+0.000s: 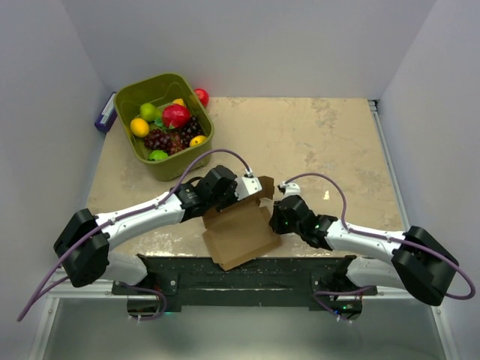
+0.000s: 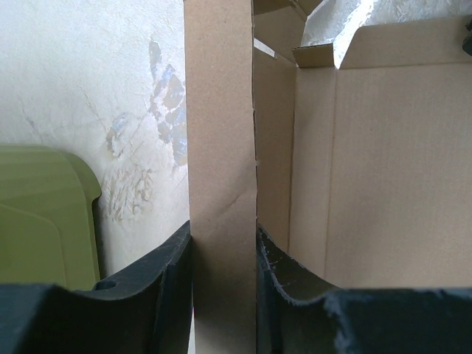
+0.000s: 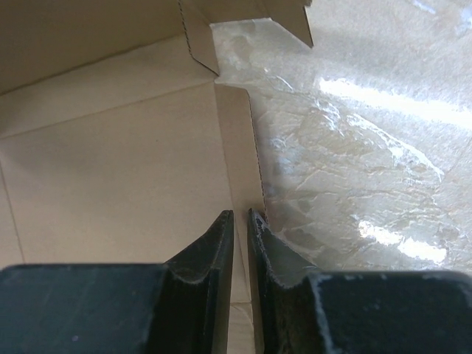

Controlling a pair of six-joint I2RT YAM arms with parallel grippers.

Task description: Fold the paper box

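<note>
Paper box lies at the near edge of the table, btwn your two arms. Your L gripper is clamped on an upright panel. R gripper pinches the thin side flap, jaws nearly together.

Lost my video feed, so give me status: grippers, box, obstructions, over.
Left gripper clamped on an upright panel of the paper box. Right gripper pinching its thin edge flap. Green bin far left, apart from it.
</note>
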